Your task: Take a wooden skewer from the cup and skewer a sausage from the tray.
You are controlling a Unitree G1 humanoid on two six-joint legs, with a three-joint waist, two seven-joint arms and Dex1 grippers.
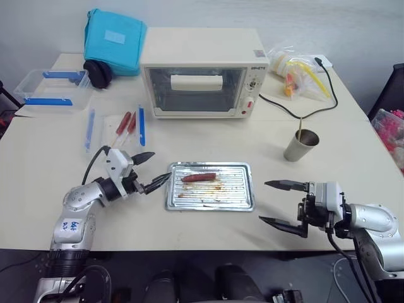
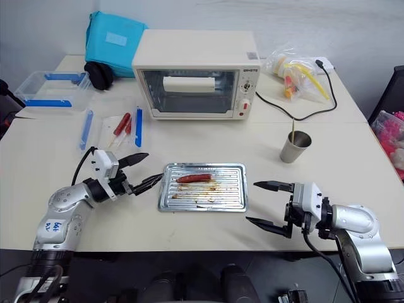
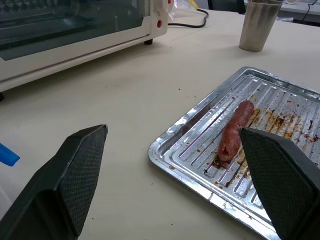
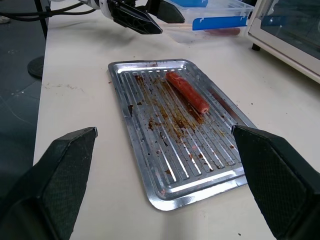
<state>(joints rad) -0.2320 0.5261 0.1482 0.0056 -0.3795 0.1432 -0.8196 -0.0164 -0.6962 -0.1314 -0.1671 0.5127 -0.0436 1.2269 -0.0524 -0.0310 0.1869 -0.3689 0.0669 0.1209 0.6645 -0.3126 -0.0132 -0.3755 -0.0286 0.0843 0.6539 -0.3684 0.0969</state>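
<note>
Black and spread wide, the 2 fingers of the left gripper (image 1: pixel 151 170) held nothing; they pointed at the left end of the tray (image 1: pixel 243 203), the lower tip just beside its rim, though contact could not be judged. The right gripper (image 1: pixel 273 202) also stood fully spread and empty, hovering over bare table (image 1: pixel 328 164) to the right of the tray, its fingers aimed at the tray's right end and apart from it.

Between the 2 grippers the silver ribbed tray lay flat, stained with brown grease, and the sausage (image 1: pixel 199 177) lay lengthwise in the half of it farther from the robot. Behind the right gripper and well apart from it stood the grey metal cup (image 1: pixel 300 146), with the wooden skewer (image 1: pixel 300 126) rising upright out of it.

Farther back sat a cream toaster oven (image 1: pixel 199 82), its door shut; small dark lettering at the upper right corner of its front was too small to read. Left of it lay 2 red sausages on sticks (image 1: pixel 126 125), a clear plastic box with blue clips (image 1: pixel 50 88), and a blue bag (image 1: pixel 117 38). A label with blue handwriting on the left arm was not legible.
</note>
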